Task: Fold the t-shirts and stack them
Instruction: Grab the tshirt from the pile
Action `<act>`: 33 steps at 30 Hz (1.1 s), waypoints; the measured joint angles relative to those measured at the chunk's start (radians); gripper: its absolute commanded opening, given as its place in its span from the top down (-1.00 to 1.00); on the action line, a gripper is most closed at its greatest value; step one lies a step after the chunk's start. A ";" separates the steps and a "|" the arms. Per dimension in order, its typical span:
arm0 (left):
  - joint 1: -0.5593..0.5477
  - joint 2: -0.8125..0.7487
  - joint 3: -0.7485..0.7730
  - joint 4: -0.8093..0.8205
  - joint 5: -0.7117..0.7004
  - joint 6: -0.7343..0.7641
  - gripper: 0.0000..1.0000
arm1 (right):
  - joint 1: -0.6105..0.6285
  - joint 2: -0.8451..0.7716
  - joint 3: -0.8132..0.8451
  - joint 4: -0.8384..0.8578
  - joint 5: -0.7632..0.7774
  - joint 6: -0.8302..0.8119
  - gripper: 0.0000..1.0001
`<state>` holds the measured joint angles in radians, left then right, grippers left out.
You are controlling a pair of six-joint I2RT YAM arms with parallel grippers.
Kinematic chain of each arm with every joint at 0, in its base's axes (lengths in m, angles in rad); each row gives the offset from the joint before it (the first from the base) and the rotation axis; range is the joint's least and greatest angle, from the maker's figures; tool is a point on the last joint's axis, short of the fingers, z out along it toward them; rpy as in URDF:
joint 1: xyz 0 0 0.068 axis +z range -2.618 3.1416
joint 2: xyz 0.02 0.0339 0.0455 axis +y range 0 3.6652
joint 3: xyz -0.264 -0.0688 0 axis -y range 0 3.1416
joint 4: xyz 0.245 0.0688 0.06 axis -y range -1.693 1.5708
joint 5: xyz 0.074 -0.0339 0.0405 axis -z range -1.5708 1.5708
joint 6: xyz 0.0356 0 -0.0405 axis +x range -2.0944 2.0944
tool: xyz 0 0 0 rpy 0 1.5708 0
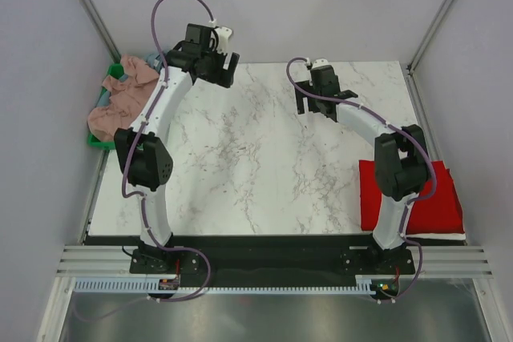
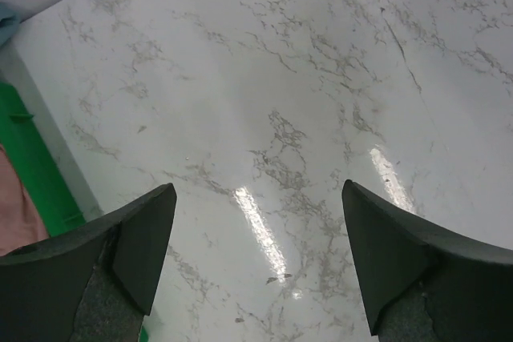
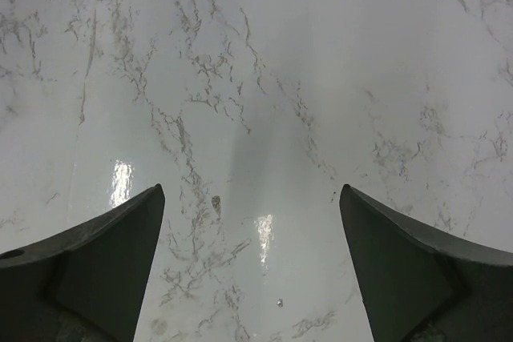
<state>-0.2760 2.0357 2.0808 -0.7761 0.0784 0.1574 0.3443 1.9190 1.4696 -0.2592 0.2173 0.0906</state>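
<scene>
Jaws on the left arm (image 1: 156,110) and right arm (image 1: 377,130) gape wide, holding nothing, above the marble tabletop (image 1: 256,158). 1 dusty-pink t-shirt (image 1: 120,102) lies crumpled in a green bin (image 1: 98,143) at the far left edge. 1 red t-shirt (image 1: 437,202) sits folded at the near right corner, partly behind the right arm. Only the left wrist view catches bin (image 2: 36,158) and pink cloth (image 2: 16,214); the right wrist view shows just marble.

- Your top view is bright and evenly lit; the arms throw only faint, soft shadows on the marble table (image 1: 264,158).
- In your left wrist view, two glare streaks sit at lower centre and right of centre. The dark fingers (image 2: 120,270) along the bottom edge look soft.
- In your right wrist view, there are small glare spots at lower left and lower centre, and a pale grey shadow band at mid-frame.
</scene>
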 measured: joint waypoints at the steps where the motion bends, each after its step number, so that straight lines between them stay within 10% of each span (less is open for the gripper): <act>1: 0.008 0.000 0.005 0.000 0.001 0.010 -0.79 | 0.003 0.000 0.002 0.000 0.003 -0.005 -0.96; 15: 0.402 0.024 0.037 -0.047 0.034 0.127 0.16 | 0.006 0.067 0.029 -0.062 -0.092 -0.121 -0.96; 33: 0.551 0.131 -0.018 -0.058 -0.043 0.203 -0.21 | 0.006 0.153 0.101 -0.126 -0.200 -0.157 -0.96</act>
<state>0.2752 2.1670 2.0628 -0.8345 0.0349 0.3607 0.3508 2.0716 1.5703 -0.3851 0.0177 -0.0662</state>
